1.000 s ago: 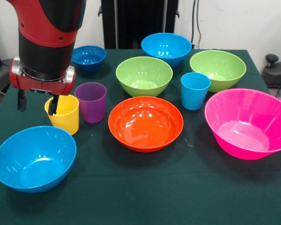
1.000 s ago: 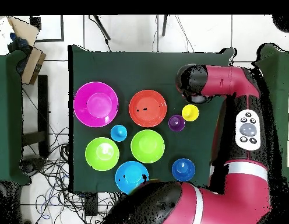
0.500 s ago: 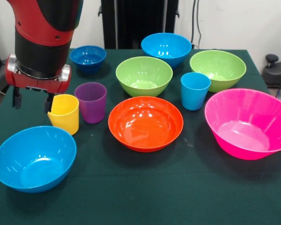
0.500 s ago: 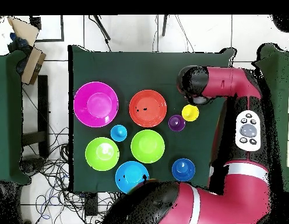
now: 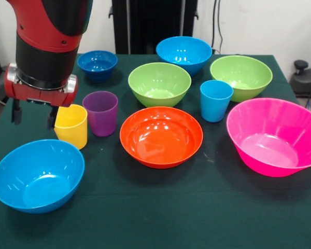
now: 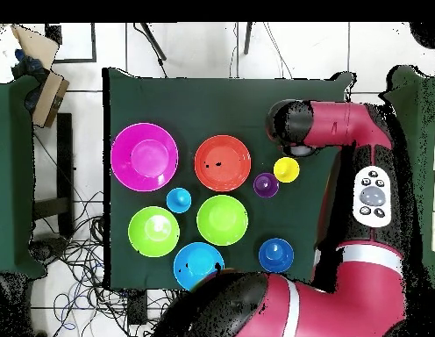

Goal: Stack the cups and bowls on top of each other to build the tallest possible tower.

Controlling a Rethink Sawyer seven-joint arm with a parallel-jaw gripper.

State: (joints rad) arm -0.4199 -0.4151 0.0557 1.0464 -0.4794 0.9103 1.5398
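Observation:
My gripper (image 5: 33, 114) hangs open and empty at the table's left side, its right finger just left of the upright yellow cup (image 5: 71, 126). Beside that cup stands the purple cup (image 5: 100, 112), and the light blue cup (image 5: 215, 99) is further right. A light blue bowl (image 5: 38, 175) sits in front of the gripper. The orange bowl (image 5: 161, 136), the large pink bowl (image 5: 274, 136), two lime green bowls (image 5: 159, 83) (image 5: 241, 76), another light blue bowl (image 5: 184, 53) and the small dark blue bowl (image 5: 97, 63) stand apart, none stacked. In the overhead view the arm (image 6: 295, 127) covers the gripper next to the yellow cup (image 6: 286, 169).
The dark green table (image 5: 160, 207) ends close to the gripper's left. A black chair (image 5: 303, 78) stands off the right edge. In the overhead view, cardboard boxes (image 6: 37, 79) and cables lie on the floor.
The gripper's finger has moved aside from in front of the yellow cup and the gripper has shifted left. The cup still stands upright.

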